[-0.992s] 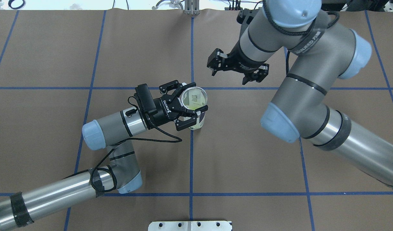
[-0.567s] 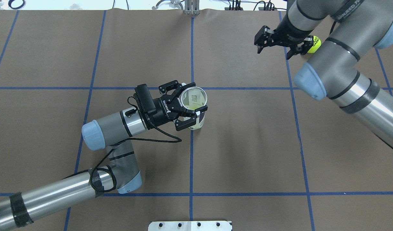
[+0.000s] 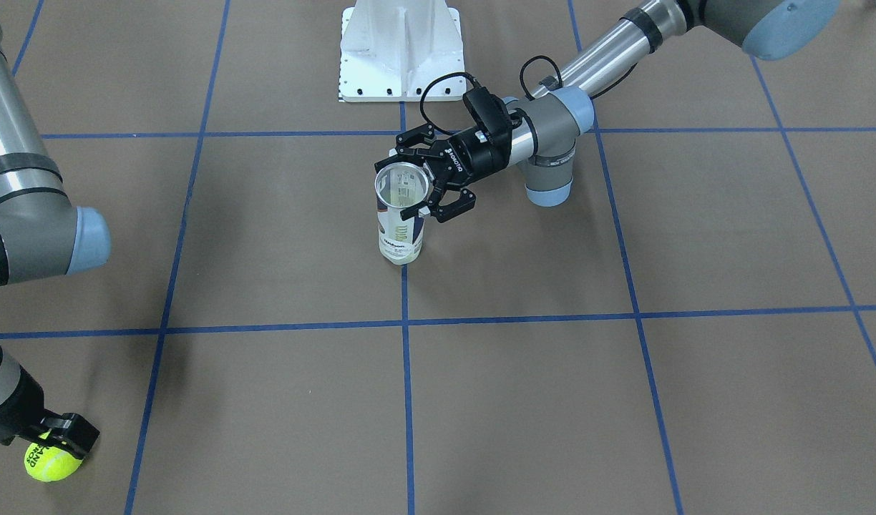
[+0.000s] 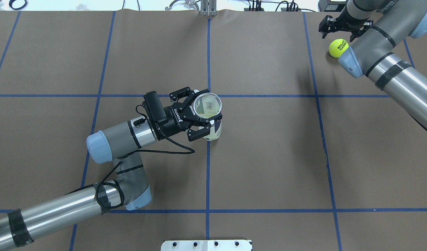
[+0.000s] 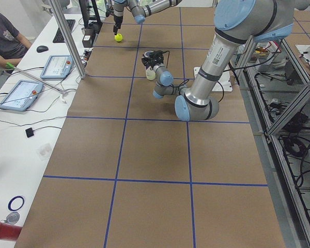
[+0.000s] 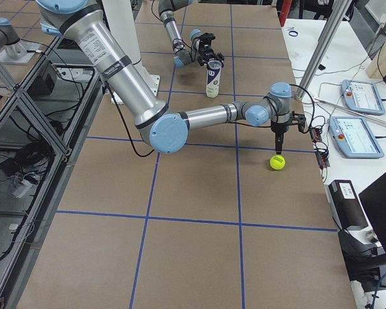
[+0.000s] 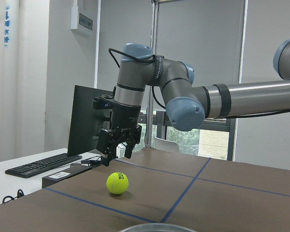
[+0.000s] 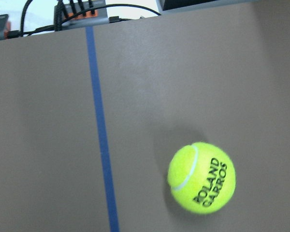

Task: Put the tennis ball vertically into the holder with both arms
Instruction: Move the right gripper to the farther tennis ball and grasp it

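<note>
The holder (image 4: 213, 129), a clear can with a white and navy label, stands upright near the table's middle, its open metal rim up; it also shows in the front view (image 3: 401, 232). My left gripper (image 4: 202, 113) is shut on the holder just below the rim, from the side (image 3: 427, 184). A yellow tennis ball (image 4: 338, 48) lies on the table at the far right, also in the front view (image 3: 51, 459) and the right wrist view (image 8: 201, 177). My right gripper (image 4: 342, 28) is open, points down and hovers just above and beyond the ball (image 7: 117, 145).
The white pedestal base (image 3: 402, 50) stands at the robot's edge of the table. Desks with tablets (image 6: 361, 96) and a keyboard (image 7: 41, 165) line the far edge beyond the ball. Blue tape lines (image 4: 208, 181) grid the brown table.
My right arm swung away from the holder to the far right corner and now hovers by the ball. My left gripper and the holder shifted slightly left.
</note>
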Controlling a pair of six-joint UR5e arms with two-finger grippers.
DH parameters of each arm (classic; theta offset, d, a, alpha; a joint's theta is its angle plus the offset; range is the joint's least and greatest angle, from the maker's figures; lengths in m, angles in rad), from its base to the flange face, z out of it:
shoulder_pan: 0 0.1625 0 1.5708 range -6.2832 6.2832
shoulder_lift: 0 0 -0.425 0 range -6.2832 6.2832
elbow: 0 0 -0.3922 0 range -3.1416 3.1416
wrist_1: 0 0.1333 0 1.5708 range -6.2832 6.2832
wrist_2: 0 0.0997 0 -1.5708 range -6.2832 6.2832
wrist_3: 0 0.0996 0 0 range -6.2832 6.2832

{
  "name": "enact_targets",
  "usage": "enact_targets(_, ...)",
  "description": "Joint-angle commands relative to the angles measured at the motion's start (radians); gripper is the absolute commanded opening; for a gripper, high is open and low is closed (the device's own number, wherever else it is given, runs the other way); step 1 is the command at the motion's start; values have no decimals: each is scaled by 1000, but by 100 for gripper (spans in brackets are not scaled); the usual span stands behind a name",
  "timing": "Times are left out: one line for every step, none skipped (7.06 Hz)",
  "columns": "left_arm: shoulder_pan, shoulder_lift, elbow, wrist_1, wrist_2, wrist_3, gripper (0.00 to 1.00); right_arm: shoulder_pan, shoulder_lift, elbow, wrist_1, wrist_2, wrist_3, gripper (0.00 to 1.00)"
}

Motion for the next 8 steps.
enact_targets(1, 2, -2, 0, 0, 0, 87, -21, 10, -96, 121, -57, 59, 99)
enact_targets(-1, 2, -2, 0, 0, 0, 87, -35, 7, -102, 121, -79, 59, 99)
enact_targets(-1, 2, -2, 0, 0, 2, 87, -37, 7, -111, 121, -79, 57, 99)
enact_targets(-1, 2, -3, 0, 0, 2, 87, -43, 3, -116, 121, -81, 57, 99)
enact_targets(-1, 2, -3, -2, 0, 2, 87, -43, -5, -119, 121, -87, 56, 98)
enact_targets(-1, 2, -5, -2, 0, 2, 87, -46, -5, -123, 121, -103, 56, 94)
enact_targets(-1, 2, -6, -2, 0, 0, 87, -46, -9, -125, 121, -105, 56, 88)
enact_targets(-1, 2, -6, -2, 2, 0, 88, -46, -6, -128, 121, -107, 56, 69)
